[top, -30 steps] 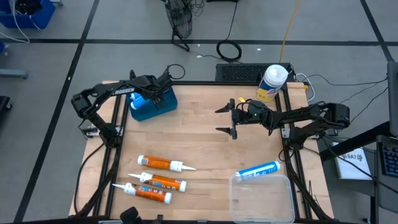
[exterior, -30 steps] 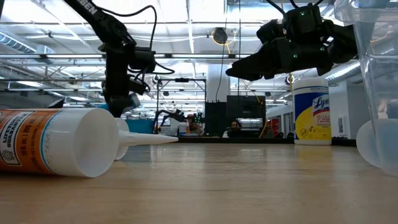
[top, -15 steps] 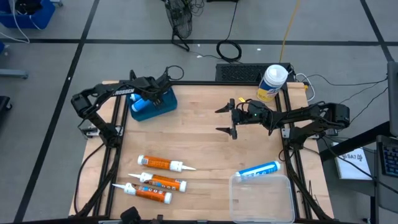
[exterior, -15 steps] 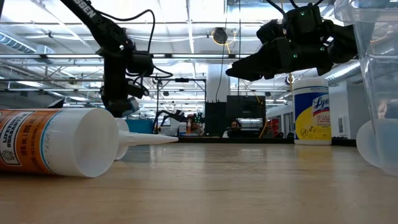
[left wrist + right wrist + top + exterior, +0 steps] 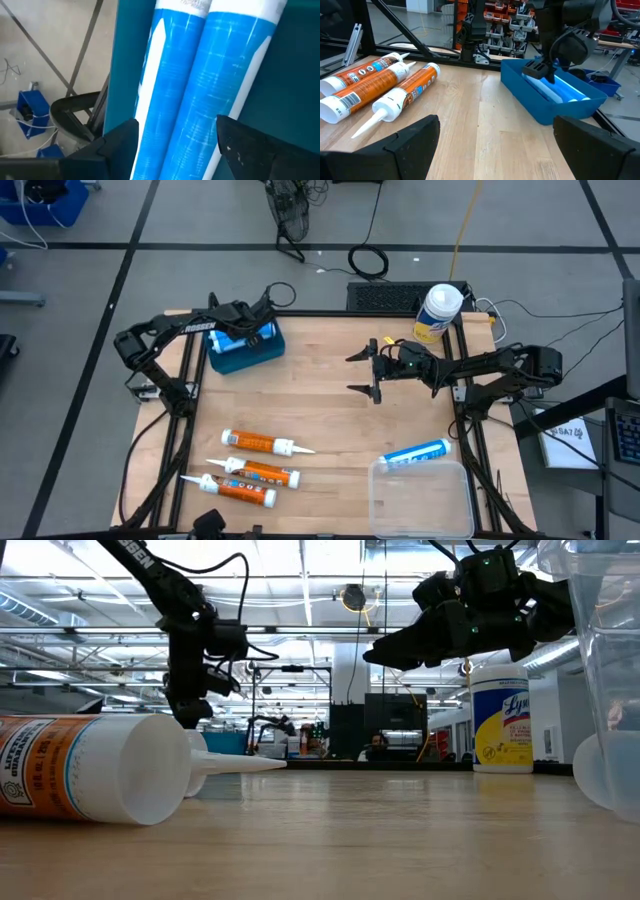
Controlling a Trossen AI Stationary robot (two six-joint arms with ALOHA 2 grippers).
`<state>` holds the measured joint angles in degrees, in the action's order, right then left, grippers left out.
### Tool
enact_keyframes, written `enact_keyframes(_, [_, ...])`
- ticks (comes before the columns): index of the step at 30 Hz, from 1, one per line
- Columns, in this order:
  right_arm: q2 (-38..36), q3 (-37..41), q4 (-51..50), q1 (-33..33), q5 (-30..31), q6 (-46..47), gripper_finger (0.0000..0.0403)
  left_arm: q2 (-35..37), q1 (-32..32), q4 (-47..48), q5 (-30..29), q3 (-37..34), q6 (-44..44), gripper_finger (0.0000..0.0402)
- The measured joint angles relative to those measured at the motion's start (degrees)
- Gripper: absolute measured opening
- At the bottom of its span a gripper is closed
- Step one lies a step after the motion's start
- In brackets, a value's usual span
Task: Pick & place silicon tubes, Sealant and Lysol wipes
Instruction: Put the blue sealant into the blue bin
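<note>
Two blue tubes [image 5: 170, 75] lie side by side in a blue bin [image 5: 250, 358] at the table's far left. My left gripper [image 5: 177, 125] is open just above them, one finger on each side of the pair, and also shows in the high view [image 5: 248, 332]. Three orange tubes [image 5: 255, 443] lie at the near left. Another blue tube [image 5: 418, 452] lies at the near right. The Lysol wipes [image 5: 438, 310] stand upright at the far right corner. My right gripper [image 5: 352, 373] is open and empty, raised over the table's middle.
A clear plastic container [image 5: 420, 498] stands at the near right edge beside the blue tube. The bare wood in the table's middle lies between the arms. Cables and a black keyboard lie beyond the far edge.
My left gripper has shifted a little above the blue bin, and more of the blue tubes shows in the high view. My right gripper has kept still.
</note>
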<state>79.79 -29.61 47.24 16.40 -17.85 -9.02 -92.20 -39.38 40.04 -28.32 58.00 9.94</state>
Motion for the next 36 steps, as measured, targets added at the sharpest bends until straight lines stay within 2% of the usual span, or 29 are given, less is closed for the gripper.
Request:
enact_keyframes(7, [0.0, 0.0, 0.6, 0.0, 0.5, 0.0, 0.0363, 1.6, 2.3, 0.6, 0.6, 4.5, -4.9, 0.0247])
enact_keyframes(9, [0.0, 0.0, 1.0, 0.0, 1.7, 0.0, 0.0363, 3.4, 3.3, -1.3, 3.4, 5.5, -4.8, 0.0248])
enact_keyframes(12, [0.0, 0.0, 0.9, 0.0, 3.1, 0.7, 0.0363, 7.7, 4.7, -4.6, 13.8, 5.5, -0.3, 0.0252])
enact_keyframes(16, [0.0, 0.0, 0.9, 0.0, 3.1, 1.9, 0.0363, 13.9, 7.1, -10.1, 33.2, 5.3, 4.8, 0.0259])
enact_keyframes(19, [0.0, 0.0, 0.9, 0.0, 3.1, 2.3, 0.0363, 18.2, 9.9, -15.4, 41.1, 4.5, 6.1, 0.0264])
enact_keyframes(25, [0.0, 0.0, 0.7, 0.0, 3.0, 2.6, 0.0363, 25.3, 15.0, -26.4, 41.9, -2.1, 6.6, 0.0263])
enact_keyframes(32, [0.0, 0.0, 0.2, -0.5, 2.8, 5.4, 0.0363, 33.2, 16.8, -45.8, 42.0, -19.1, 2.8, 0.0253])
enact_keyframes(36, [0.0, 0.0, -1.0, -3.5, 2.9, 3.4, 0.0363, 37.3, 18.0, -60.6, 42.0, -29.5, -1.4, 0.0259])
